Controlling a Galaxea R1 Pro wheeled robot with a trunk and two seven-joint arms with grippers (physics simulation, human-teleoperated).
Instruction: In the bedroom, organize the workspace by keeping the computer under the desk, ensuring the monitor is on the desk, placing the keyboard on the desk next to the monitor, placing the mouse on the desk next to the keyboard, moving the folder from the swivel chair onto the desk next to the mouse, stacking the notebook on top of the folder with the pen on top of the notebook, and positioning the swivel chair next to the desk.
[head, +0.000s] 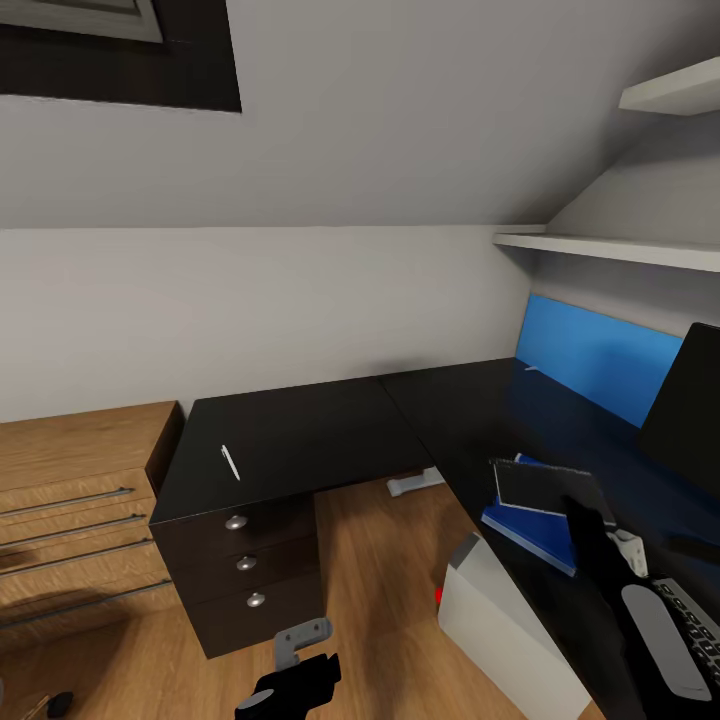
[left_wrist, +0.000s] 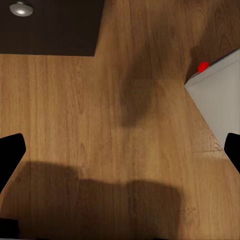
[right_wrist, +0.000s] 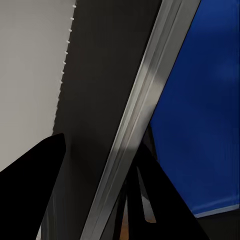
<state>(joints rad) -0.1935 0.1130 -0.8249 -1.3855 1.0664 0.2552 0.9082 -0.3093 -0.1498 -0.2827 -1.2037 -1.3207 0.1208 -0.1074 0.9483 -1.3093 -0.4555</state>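
Observation:
The black L-shaped desk fills the middle of the head view. The thin white pen lies on its left wing above the drawer unit. On the right wing the blue folder lies flat, also seen in the right wrist view as the folder. My right gripper is shut on the dark grey spiral notebook, held tilted just above the folder. The monitor and keyboard stand at the right edge. The white computer sits under the desk. My left gripper hangs open over the floor.
A light-wood chest with bar handles stands against the desk's left end. White shelves jut out above the right wing, over a blue wall panel. Wood floor lies between the drawer unit and the computer.

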